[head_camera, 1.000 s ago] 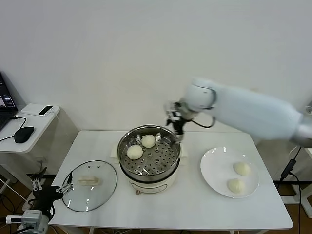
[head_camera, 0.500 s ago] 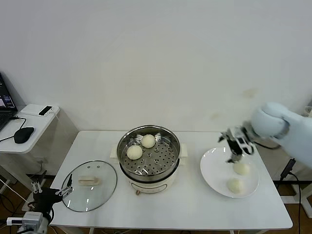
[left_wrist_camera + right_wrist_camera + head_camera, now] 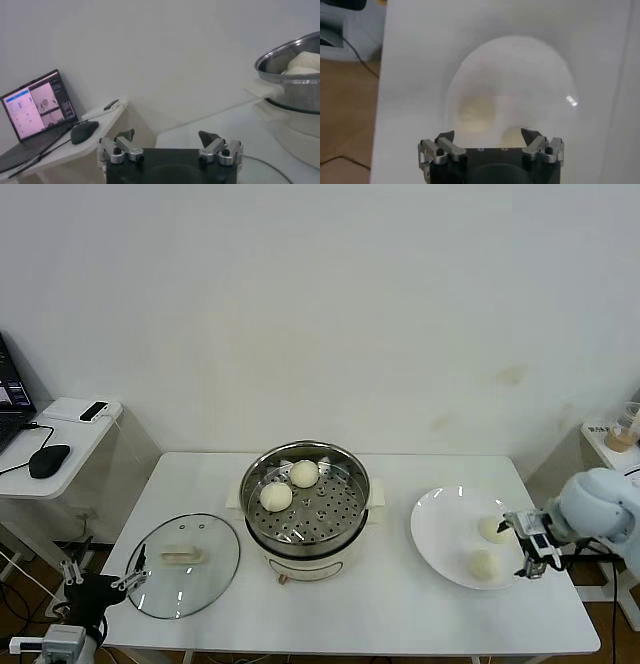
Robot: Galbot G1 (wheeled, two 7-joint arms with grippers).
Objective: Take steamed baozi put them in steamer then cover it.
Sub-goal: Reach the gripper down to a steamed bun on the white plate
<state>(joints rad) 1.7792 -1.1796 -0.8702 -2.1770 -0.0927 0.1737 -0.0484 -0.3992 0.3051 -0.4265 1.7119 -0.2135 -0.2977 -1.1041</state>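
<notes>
On the white tabletop (image 3: 400,604), the steamer (image 3: 305,506) sits at the centre holding two steamed baozi (image 3: 277,496); two more wait on the plate (image 3: 440,534) near the right edge. The cover (image 3: 185,564) lies at the front left corner. The right gripper (image 3: 528,546), jaws apart and empty, hovers at the plate's outer rim, apparently mid-fetch: next it must descend around a bun. The left gripper (image 3: 100,584) idles, jaws apart, off the front left corner.
</notes>
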